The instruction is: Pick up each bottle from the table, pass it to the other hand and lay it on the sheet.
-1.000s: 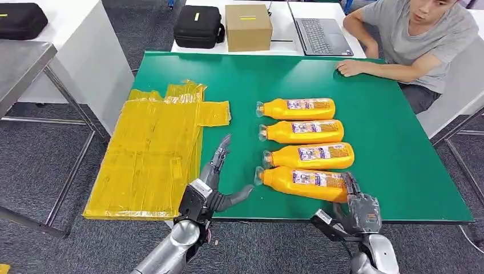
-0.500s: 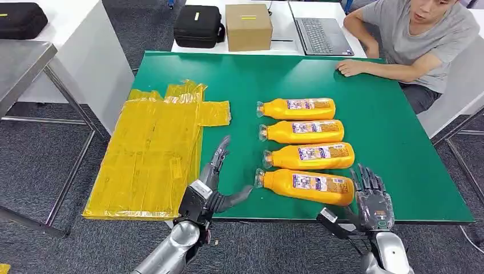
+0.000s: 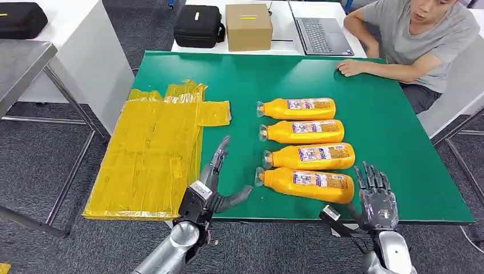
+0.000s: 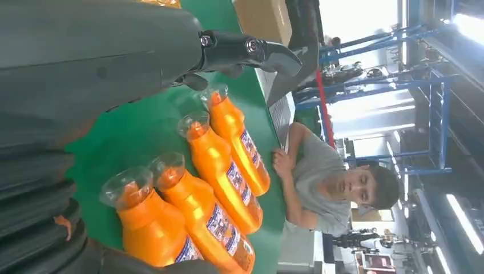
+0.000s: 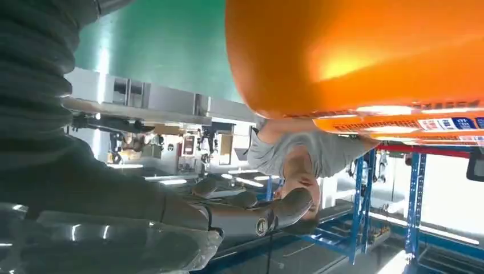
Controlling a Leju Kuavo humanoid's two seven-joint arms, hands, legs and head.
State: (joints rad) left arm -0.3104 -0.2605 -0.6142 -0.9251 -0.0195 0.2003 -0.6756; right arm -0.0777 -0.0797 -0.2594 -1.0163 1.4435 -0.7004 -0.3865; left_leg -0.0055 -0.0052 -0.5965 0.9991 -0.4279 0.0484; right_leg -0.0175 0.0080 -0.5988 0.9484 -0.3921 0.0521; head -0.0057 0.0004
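Several orange bottles lie on their sides in a row on the green table (image 3: 394, 137), caps pointing left. The nearest bottle (image 3: 305, 185) (image 5: 354, 54) lies by the front edge. My right hand (image 3: 376, 197) is open just right of that bottle's base, fingers spread upward, apart from it. My left hand (image 3: 214, 180) is open near the front edge, fingers stretched, thumb pointing toward the nearest bottle's cap (image 4: 122, 188). The yellow sheet (image 3: 151, 154) covers the table's left side.
A person sits at the far right, one hand (image 3: 349, 67) resting on the table's far edge. Behind the table stand a cardboard box (image 3: 247, 26), a black bag (image 3: 198, 25) and a laptop (image 3: 321, 34). A grey table (image 3: 23, 63) stands at left.
My right hand has come away from the nearest bottle's base, moved right and spread its fingers. The bottle shifted slightly. My left hand has not moved.
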